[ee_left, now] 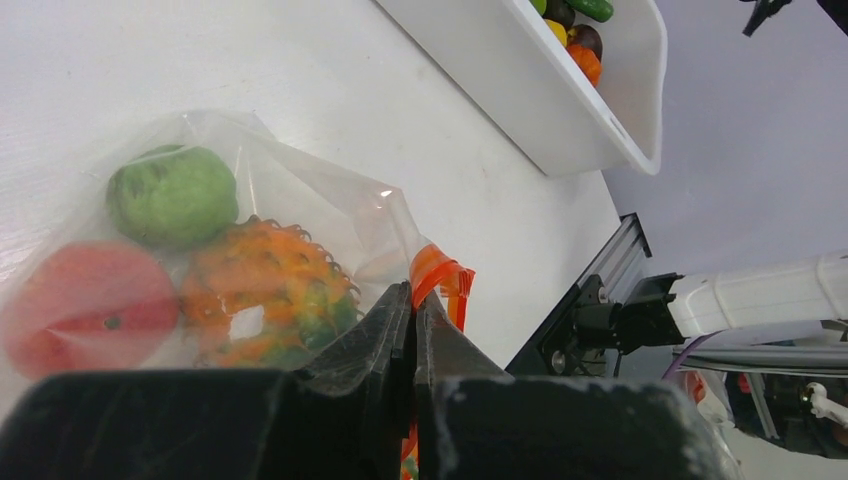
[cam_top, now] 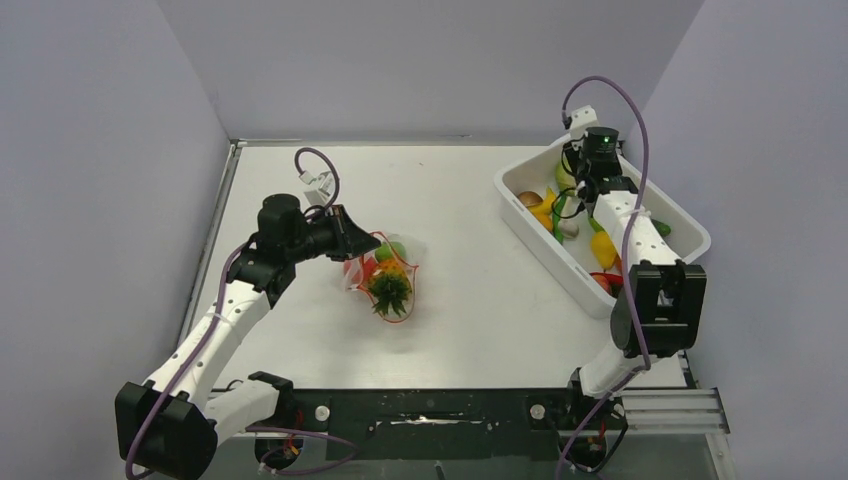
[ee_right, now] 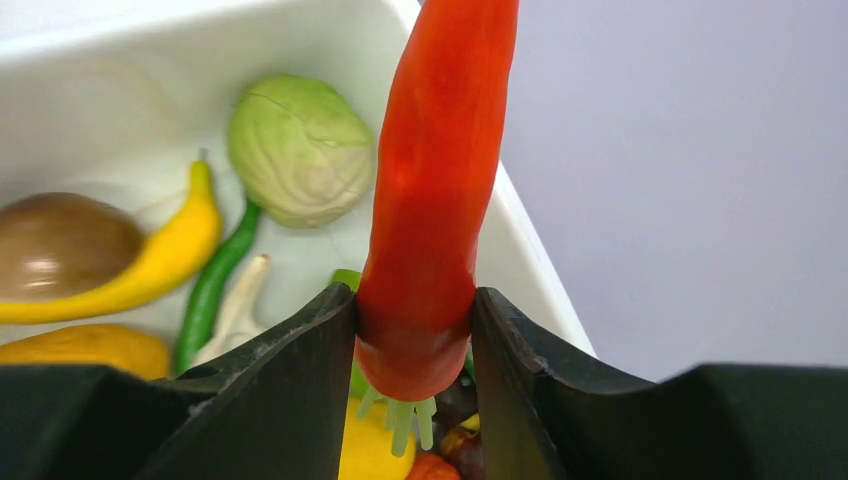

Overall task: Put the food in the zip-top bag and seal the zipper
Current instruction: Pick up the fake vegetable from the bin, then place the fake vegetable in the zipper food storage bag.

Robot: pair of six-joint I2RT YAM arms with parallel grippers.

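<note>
The clear zip-top bag (cam_top: 398, 262) lies mid-table and holds a green ball (ee_left: 172, 195), an orange bumpy fruit (ee_left: 265, 290) and a tomato (ee_left: 90, 305). My left gripper (cam_top: 352, 238) is shut on the bag's red-orange zipper (ee_left: 440, 272), which bunches up just past the fingertips (ee_left: 398, 310). My right gripper (cam_top: 572, 203) hangs over the white tub (cam_top: 545, 245) and is shut on the red carrot (ee_right: 440, 180). The carrot points away from the jaws and its green stem sticks out behind them.
The tub, at the right side of the table, holds a pale green cabbage (ee_right: 300, 150), a yellow banana (ee_right: 150, 260), a brown round piece (ee_right: 60, 240), a green bean (ee_right: 215, 285) and other toy food. A black rail (cam_top: 440, 410) runs along the table's near edge.
</note>
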